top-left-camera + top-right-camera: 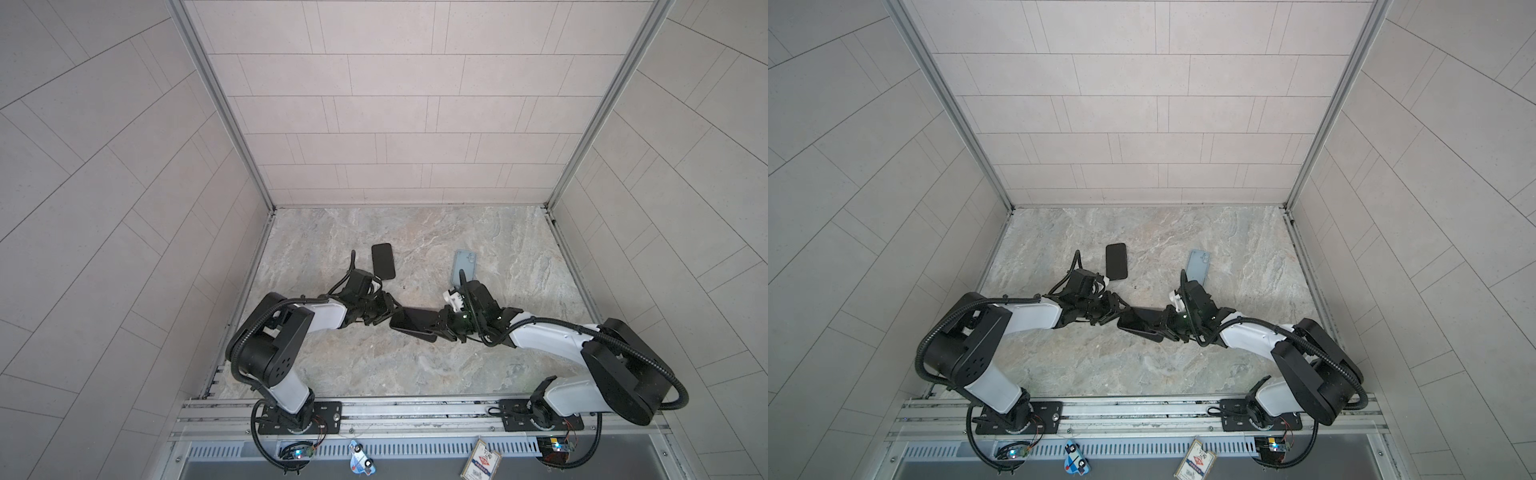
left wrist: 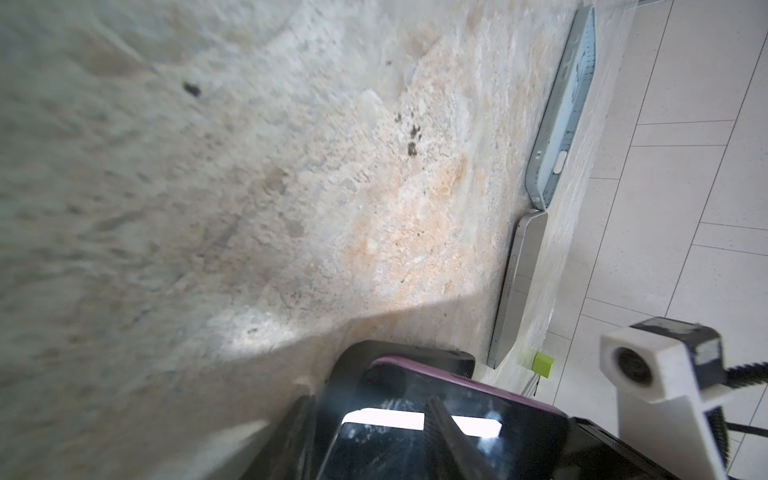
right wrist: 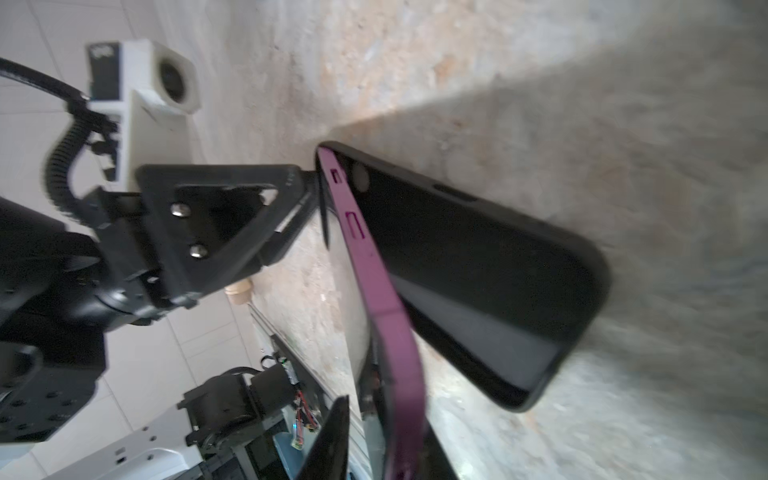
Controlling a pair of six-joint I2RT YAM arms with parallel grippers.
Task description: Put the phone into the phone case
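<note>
L gripper [image 1: 385,319]: clamped on left end of phone [image 3: 376,291] + case [image 3: 490,266], both held off the table [image 1: 374,370]. Wrist view shows one finger [image 2: 442,428] across the screen, the other behind the case back.
2nd phone [image 1: 382,261]: black, flat on table, just beyond L gripper. Not in play, I'd say.
Phone: purple rim, mid-air betw. the 2 grippers, about table centre. Left end sits in the case, the rest angles out like a half-open book.
Case: black, on the phone's back side, meets it at the left end only.
R gripper [image 1: 439,326]: at the phone's right end, which runs betw. its fingers. One finger [image 3: 332,436] looks just off the glass. Gripping or slack: can't tell.
Blue case [image 1: 464,268]: flat on table, beyond R gripper, well apart from 2nd phone.
Handling, phone: prob. stiff, heavy for its size, glass slick + breakable. No hard squeeze on the face, no drops.
Handling, case: prob. light, rubbery, lips flex. Likely bows away if pushed mid-span.
Where to hold: phone by rim or short end. Case at the seated end, free lips left clear for pressing in.
Hidden: R fingertips cut off at wrist-view border. Seated corner masked by L finger. In both top views phone + case merge into one dark shape.
</note>
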